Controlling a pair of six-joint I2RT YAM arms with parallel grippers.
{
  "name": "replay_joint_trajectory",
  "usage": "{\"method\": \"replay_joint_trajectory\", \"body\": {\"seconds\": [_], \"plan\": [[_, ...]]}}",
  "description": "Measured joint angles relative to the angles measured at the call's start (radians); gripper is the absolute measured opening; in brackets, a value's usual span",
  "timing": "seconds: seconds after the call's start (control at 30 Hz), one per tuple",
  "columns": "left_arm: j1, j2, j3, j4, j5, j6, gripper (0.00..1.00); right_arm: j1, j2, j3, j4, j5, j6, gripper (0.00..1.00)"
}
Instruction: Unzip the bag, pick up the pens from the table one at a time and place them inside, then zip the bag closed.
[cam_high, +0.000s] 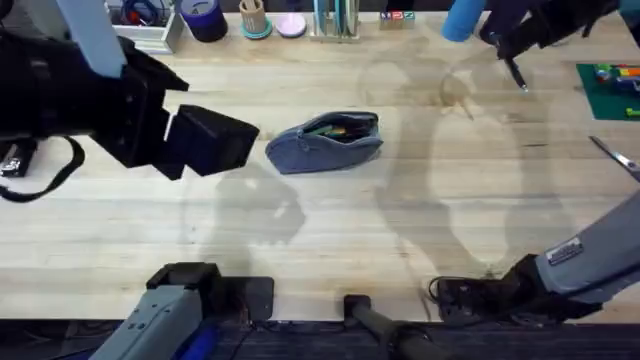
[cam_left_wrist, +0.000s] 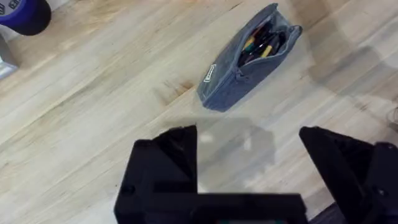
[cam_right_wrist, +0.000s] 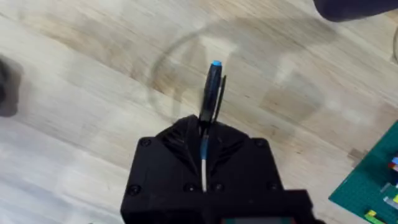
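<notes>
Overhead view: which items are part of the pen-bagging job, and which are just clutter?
Job:
- blue-grey fabric pencil pouch, unzipped, pens inside
- thin black pen with a blue end, held in the right tool
- left tool, open, beside the pouch
- pale plank table

Clutter:
- silver scissors
- green mat
- dark blue cup
- light blue cylinder

Open planks all around the pouch.
Bare table (cam_high: 330, 230) before, beside and beyond the bag (cam_high: 327, 143), its mouth gaping, already packed with pens. Left gripper (cam_high: 215, 140) hanging wide open just to one side of it, blocking that approach. Cups and holders (cam_high: 252, 20) lined along the far edge; scissors (cam_high: 615, 156) and a green mat (cam_high: 610, 88) crowding the right side.
</notes>
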Motion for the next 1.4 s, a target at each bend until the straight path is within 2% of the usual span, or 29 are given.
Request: {"method": "replay_joint_trajectory", "body": {"seconds": [0.43,0.93,1.13,1.4], "plan": [[0.0,0.0,0.0,0.0,0.0,0.0,0.995,0.044,-0.142,-0.007,-0.04,-0.002,0.019,0.029],[0.0,0.0,0.0,0.0,0.0,0.0,0.995,0.078,-0.352,-0.217,-0.001,-0.003,0.022,0.03],[0.0,0.0,0.0,0.0,0.0,0.0,0.995,0.105,-0.422,-0.237,-0.001,-0.003,0.022,0.03],[0.0,0.0,0.0,0.0,0.0,0.0,0.995,0.211,-0.452,-0.239,-0.031,-0.003,0.022,0.031]]}}
